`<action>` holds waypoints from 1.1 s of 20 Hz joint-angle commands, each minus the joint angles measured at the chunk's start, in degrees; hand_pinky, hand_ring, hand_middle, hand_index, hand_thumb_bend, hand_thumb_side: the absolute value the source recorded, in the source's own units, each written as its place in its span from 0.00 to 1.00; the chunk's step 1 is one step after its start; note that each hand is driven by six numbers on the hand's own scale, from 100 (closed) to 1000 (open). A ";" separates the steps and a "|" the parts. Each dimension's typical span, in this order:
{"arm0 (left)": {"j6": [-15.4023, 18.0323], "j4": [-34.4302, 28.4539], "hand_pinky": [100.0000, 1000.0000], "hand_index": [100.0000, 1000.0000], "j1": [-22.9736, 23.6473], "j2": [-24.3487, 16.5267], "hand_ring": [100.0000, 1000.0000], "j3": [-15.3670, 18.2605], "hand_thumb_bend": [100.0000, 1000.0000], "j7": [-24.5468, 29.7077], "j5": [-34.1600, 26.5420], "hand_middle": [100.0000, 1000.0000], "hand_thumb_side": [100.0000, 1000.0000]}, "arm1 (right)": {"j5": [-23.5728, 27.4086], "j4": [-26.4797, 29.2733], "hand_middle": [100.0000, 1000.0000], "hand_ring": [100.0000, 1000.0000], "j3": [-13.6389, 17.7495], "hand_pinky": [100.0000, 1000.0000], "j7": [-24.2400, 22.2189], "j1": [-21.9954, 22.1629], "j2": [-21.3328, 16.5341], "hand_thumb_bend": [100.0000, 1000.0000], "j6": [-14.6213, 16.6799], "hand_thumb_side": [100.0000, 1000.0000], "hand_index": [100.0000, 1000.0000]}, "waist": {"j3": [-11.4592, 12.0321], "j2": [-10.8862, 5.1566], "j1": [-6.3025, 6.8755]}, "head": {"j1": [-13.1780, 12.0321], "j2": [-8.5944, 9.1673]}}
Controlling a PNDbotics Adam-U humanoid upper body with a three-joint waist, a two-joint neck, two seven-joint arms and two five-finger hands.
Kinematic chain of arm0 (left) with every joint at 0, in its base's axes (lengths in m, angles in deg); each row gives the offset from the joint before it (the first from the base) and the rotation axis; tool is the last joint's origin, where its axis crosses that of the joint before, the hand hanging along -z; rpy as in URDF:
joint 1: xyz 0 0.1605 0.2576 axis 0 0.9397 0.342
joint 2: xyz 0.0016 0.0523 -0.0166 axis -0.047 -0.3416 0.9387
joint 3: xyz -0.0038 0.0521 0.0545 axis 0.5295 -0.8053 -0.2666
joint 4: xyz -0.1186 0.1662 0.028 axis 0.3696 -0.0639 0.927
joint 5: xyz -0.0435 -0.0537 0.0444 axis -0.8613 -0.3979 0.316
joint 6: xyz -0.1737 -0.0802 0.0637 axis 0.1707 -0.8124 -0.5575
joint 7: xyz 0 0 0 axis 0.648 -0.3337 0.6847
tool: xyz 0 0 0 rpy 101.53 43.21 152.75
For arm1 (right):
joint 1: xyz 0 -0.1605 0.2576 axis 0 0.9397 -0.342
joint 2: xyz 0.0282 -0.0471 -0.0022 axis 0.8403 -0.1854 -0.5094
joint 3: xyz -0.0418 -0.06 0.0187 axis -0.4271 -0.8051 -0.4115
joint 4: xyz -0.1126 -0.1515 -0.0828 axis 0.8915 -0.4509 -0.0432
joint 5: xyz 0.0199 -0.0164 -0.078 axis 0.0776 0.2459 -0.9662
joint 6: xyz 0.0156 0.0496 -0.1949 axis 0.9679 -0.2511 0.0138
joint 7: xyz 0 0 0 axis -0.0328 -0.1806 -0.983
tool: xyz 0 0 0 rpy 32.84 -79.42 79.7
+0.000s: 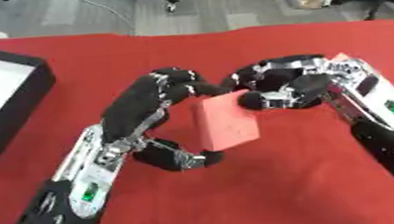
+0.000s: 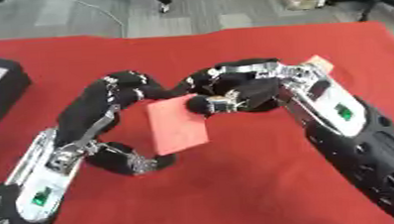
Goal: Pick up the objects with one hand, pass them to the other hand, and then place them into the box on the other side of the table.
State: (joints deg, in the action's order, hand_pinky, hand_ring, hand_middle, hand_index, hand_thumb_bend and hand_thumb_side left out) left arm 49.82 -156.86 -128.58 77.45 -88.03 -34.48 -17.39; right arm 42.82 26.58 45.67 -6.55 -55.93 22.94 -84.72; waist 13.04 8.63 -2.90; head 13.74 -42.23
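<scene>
- My left hand (image 1: 140, 113) curls round the red block (image 1: 225, 121), fingers on top, thumb beneath.
- My right hand (image 1: 289, 82) pinches its far top corner.
- Block mid-table (long axis upright, slightly tilted), above the red tablecloth (image 1: 267, 193).
- Black box (image 1: 13, 104) lies far left.

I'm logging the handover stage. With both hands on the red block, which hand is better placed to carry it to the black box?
Left, probably. The left hand already curls round the red block, fingers above and thumb below, and the black box sits at the table's left edge. The right hand grips only the block's upper right corner.

A red block (image 1: 225, 121) stands tilted, raised above the red table (image 1: 267, 188).
</scene>
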 commanded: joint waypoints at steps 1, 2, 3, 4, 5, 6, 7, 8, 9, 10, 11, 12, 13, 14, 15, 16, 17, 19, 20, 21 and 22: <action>0.00 -0.10 0.55 0.70 -1.01 0.41 0.44 -0.03 0.31 -0.87 0.81 0.48 0.40 | 1.01 1.73 0.39 0.70 0.70 0.60 -0.52 -0.57 -1.00 0.00 -0.43 0.27 0.31 | -0.11 -0.20 -0.39 | -0.13 0.40; 0.08 -0.09 0.54 0.69 -1.01 0.44 0.44 -0.03 0.28 -1.15 0.93 0.47 0.39 | 1.08 1.79 0.39 0.70 0.70 0.60 -0.65 -0.55 -1.01 0.00 -0.43 0.27 0.31 | -0.13 -0.21 -0.38 | -0.14 0.42; 0.14 -0.06 0.54 0.69 -1.00 0.46 0.43 -0.03 0.25 -1.44 1.04 0.47 0.39 | 1.13 1.85 0.39 0.70 0.70 0.60 -0.79 -0.54 -1.01 0.00 -0.41 0.27 0.31 | -0.14 -0.22 -0.37 | -0.13 0.43; 0.18 -0.02 0.54 0.67 -0.99 0.49 0.43 -0.01 0.20 -1.74 1.11 0.46 0.38 | 1.20 1.93 0.39 0.70 0.68 0.60 -0.98 -0.54 -1.01 0.00 -0.36 0.27 0.31 | -0.16 -0.24 -0.36 | -0.10 0.41; 0.24 0.01 0.53 0.67 -0.97 0.52 0.42 -0.02 0.16 -2.07 1.12 0.45 0.38 | 1.27 1.98 0.39 0.70 0.67 0.60 -1.20 -0.52 -1.01 0.00 -0.31 0.27 0.31 | -0.19 -0.25 -0.35 | -0.09 0.40; 0.32 0.06 0.53 0.66 -0.94 0.55 0.42 -0.04 0.09 -2.39 1.08 0.45 0.37 | 1.33 1.99 0.39 0.70 0.67 0.60 -1.39 -0.50 -0.99 0.00 -0.27 0.27 0.31 | -0.22 -0.26 -0.33 | -0.12 0.39; 0.42 0.08 0.53 0.66 -0.93 0.57 0.42 -0.08 0.01 -2.67 1.06 0.45 0.36 | 1.40 1.96 0.39 0.70 0.69 0.60 -1.54 -0.50 -0.96 0.00 -0.24 0.27 0.31 | -0.25 -0.27 -0.32 | -0.14 0.40; 0.51 0.10 0.53 0.65 -0.93 0.57 0.42 -0.10 0.00 -2.92 1.08 0.44 0.36 | 1.45 1.92 0.39 0.70 0.70 0.60 -1.64 -0.50 -0.95 0.00 -0.22 0.27 0.31 | -0.27 -0.27 -0.30 | -0.15 0.41; 0.60 0.06 0.53 0.64 -0.92 0.59 0.41 -0.10 0.00 -3.26 1.06 0.43 0.35 | 1.47 1.88 0.39 0.70 0.71 0.60 -1.69 -0.50 -0.94 0.00 -0.20 0.27 0.31 | -0.30 -0.28 -0.30 | -0.14 0.38; 0.67 0.01 0.52 0.62 -0.92 0.58 0.40 -0.08 0.00 -3.68 1.02 0.42 0.33 | 1.52 1.84 0.39 0.70 0.71 0.60 -1.75 -0.51 -0.93 0.00 -0.17 0.28 0.31 | -0.32 -0.29 -0.28 | -0.10 0.37; 0.74 -0.05 0.52 0.61 -0.91 0.58 0.40 -0.07 0.00 -4.11 1.02 0.41 0.33 | 1.63 1.83 0.39 0.70 0.70 0.60 -1.86 -0.51 -0.92 0.00 -0.14 0.29 0.32 | -0.34 -0.29 -0.27 | -0.08 0.37; 0.85 -0.12 0.51 0.60 -0.91 0.58 0.39 -0.08 0.00 -4.59 1.03 0.40 0.33 | 1.75 1.80 0.40 0.70 0.69 0.60 -1.97 -0.52 -0.91 0.00 -0.10 0.30 0.32 | -0.35 -0.28 -0.25 | -0.09 0.36; 0.98 -0.20 0.51 0.59 -0.90 0.58 0.38 -0.09 0.00 -5.11 1.02 0.39 0.32 | 1.83 1.72 0.40 0.71 0.71 0.60 -2.01 -0.53 -0.90 0.00 -0.11 0.33 0.33 | -0.37 -0.27 -0.25 | -0.09 0.32; 1.09 -0.22 0.51 0.59 -0.89 0.57 0.38 -0.10 0.00 -5.65 1.01 0.39 0.32 | 1.88 1.63 0.40 0.71 0.72 0.60 -2.02 -0.55 -0.87 0.00 -0.13 0.33 0.33 | -0.39 -0.25 -0.24 | -0.09 0.29; 1.19 -0.22 0.50 0.57 -0.87 0.60 0.38 -0.10 0.00 -6.17 0.98 0.38 0.32 | 1.95 1.56 0.43 0.72 0.72 0.60 -2.01 -0.55 -0.84 0.00 -0.14 0.36 0.36 | -0.41 -0.24 -0.23 | -0.09 0.26; 1.32 -0.22 0.50 0.57 -0.86 0.63 0.37 -0.11 0.00 -6.74 0.92 0.38 0.32 | 2.03 1.49 0.44 0.72 0.72 0.61 -2.00 -0.56 -0.81 0.00 -0.11 0.37 0.37 | -0.43 -0.22 -0.22 | -0.09 0.24; 1.48 -0.20 0.49 0.57 -0.85 0.63 0.37 -0.13 0.00 -7.29 0.85 0.38 0.33 | 2.14 1.40 0.46 0.73 0.74 0.61 -1.93 -0.57 -0.78 0.00 -0.08 0.39 0.40 | -0.44 -0.21 -0.21 | -0.09 0.24; 1.84 -0.28 0.48 0.55 -0.82 0.63 0.36 -0.12 0.00 -8.59 0.57 0.37 0.33 | 2.44 1.09 0.52 0.75 0.82 0.61 -1.57 -0.59 -0.70 0.00 0.00 0.45 0.48 | -0.46 -0.18 -0.18 | -0.11 0.22; 2.04 -0.35 0.48 0.55 -0.82 0.61 0.36 -0.13 0.00 -9.28 0.42 0.37 0.33 | 2.68 0.92 0.55 0.76 0.87 0.62 -1.32 -0.61 -0.64 0.00 0.07 0.49 0.52 | -0.49 -0.18 -0.16 | -0.12 0.21; 2.22 -0.44 0.47 0.54 -0.85 0.57 0.36 -0.12 0.00 -9.98 0.30 0.36 0.33 | 3.03 0.76 0.61 0.78 0.97 0.63 -0.97 -0.62 -0.58 0.00 0.20 0.56 0.60 | -0.53 -0.17 -0.14 | -0.15 0.22; 2.39 -0.55 0.47 0.54 -0.88 0.50 0.36 -0.10 0.00 -10.66 0.27 0.36 0.33 | 3.51 0.59 0.68 0.80 1.13 0.64 -0.44 -0.62 -0.52 0.00 0.41 0.64 0.67 | -0.57 -0.18 -0.11 | -0.19 0.23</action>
State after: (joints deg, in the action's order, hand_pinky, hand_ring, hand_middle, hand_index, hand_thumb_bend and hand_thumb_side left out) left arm 52.10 -156.49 -128.56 78.10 -88.90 -43.83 -16.78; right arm 45.67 26.62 46.29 -6.98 -56.07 23.40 -84.18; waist 12.55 8.63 -2.90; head 13.71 -42.22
